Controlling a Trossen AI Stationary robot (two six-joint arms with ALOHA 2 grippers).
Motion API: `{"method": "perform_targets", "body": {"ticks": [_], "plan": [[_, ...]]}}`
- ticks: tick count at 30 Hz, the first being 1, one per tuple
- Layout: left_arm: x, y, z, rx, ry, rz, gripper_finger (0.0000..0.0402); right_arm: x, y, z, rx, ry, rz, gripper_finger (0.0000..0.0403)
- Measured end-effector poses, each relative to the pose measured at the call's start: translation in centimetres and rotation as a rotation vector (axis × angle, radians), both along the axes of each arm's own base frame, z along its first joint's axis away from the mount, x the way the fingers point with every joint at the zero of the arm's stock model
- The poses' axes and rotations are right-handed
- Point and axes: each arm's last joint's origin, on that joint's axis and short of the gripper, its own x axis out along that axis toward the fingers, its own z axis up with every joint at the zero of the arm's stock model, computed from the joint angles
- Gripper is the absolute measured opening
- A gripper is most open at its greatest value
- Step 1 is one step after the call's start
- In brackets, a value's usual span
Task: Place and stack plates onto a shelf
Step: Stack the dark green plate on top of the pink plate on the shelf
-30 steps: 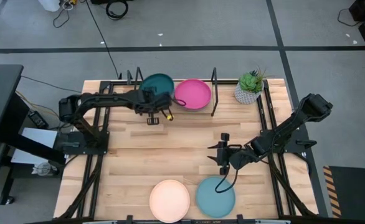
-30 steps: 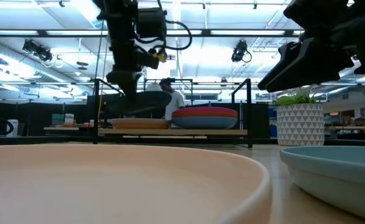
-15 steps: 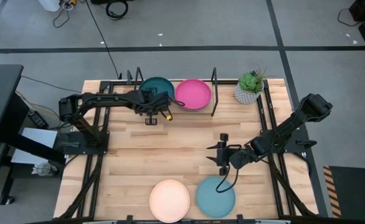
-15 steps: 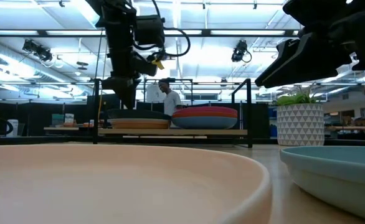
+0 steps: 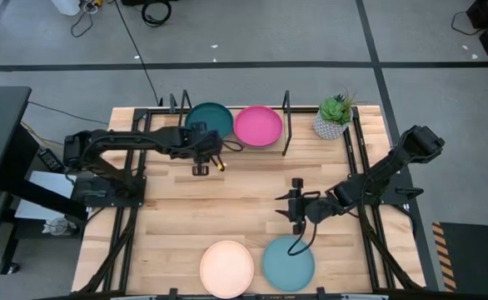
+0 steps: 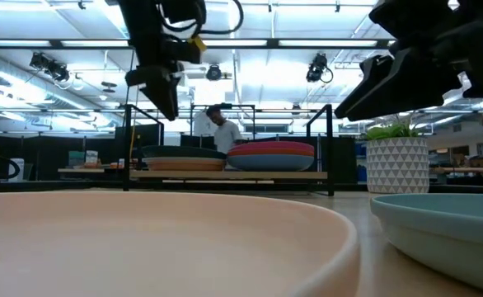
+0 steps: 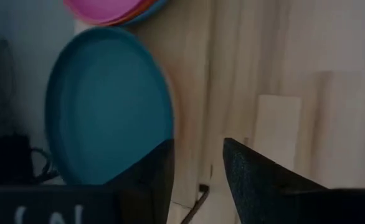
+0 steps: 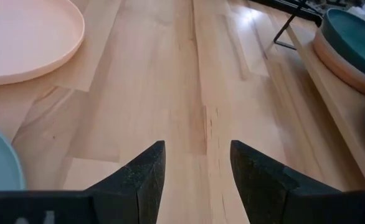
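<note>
The shelf [image 5: 227, 143] stands at the table's far edge with two stacks on it. The dark teal plate [image 5: 208, 122] lies on top of the left stack and shows large in the left wrist view [image 7: 104, 106]. The pink plate [image 5: 257, 126] tops the right stack. My left gripper [image 5: 200, 169] is open and empty, raised just on the near side of the teal plate. The cream plate [image 5: 226, 268] and the light blue plate [image 5: 288, 263] lie flat at the near edge. My right gripper [image 5: 287, 207] is open and empty above the table, on the far side of the light blue plate.
A potted plant [image 5: 334, 117] stands at the far right corner beside the shelf. Black upright loops [image 5: 286, 108] rise at the shelf's ends. Bare wooden tabletop [image 5: 244, 187] lies between the shelf and the two near plates. A person [image 6: 218, 124] shows in the room behind.
My left gripper has set the dark teal plate down flat on the shelf's left stack and let go of it. It has then drawn back toward the table's near edge and risen. The teal plate stays on the stack.
</note>
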Motion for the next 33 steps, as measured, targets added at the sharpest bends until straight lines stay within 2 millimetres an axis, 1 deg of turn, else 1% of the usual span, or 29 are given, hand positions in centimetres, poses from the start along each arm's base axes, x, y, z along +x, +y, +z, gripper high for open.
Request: {"method": "perform_targets", "body": {"ticks": [3,5,7,9,11,14,18,23,28,33], "plan": [[-0.1,0.4,-0.2,-0.004,0.01,0.017,0.0142,0.2,-0.3,0.0,-0.01,0.004,0.008,0.0187],[0.3,1.0,-0.9,-0.006,0.051,-0.001,0.0142,0.3,-0.5,0.1,-0.016,0.005,0.02,0.0187],[0.5,2.1,-2.0,-0.013,0.097,0.005,0.0142,0.5,-0.7,0.1,-0.027,-0.001,0.022,0.0187],[0.7,3.5,-2.6,-0.021,0.095,0.038,0.0142,0.6,-0.8,0.2,-0.019,-0.004,0.033,0.0187],[0.6,4.7,-3.2,-0.076,0.099,0.044,0.0142,0.7,-0.9,0.2,-0.012,0.0,0.044,0.0187],[0.4,5.8,-3.8,-0.115,0.115,0.052,0.0142,0.7,-1.0,0.1,-0.009,0.006,0.047,0.0187],[0.1,6.4,-3.9,-0.106,0.143,0.04,0.0142,0.7,-1.0,0.2,-0.01,0.001,0.049,0.0187],[0.1,6.4,-3.9,-0.092,0.173,-0.015,0.0136,0.8,-0.9,0.3,-0.007,-0.012,0.051,0.0187],[-0.1,6.6,-4.2,-0.12,0.187,-0.013,0.01,0.8,-0.9,0.3,0.014,-0.015,0.039,0.0187],[-0.2,6.5,-4.3,-0.12,0.211,-0.036,0.0041,0.8,-0.9,0.3,0.03,-0.018,0.037,0.0187]]}}
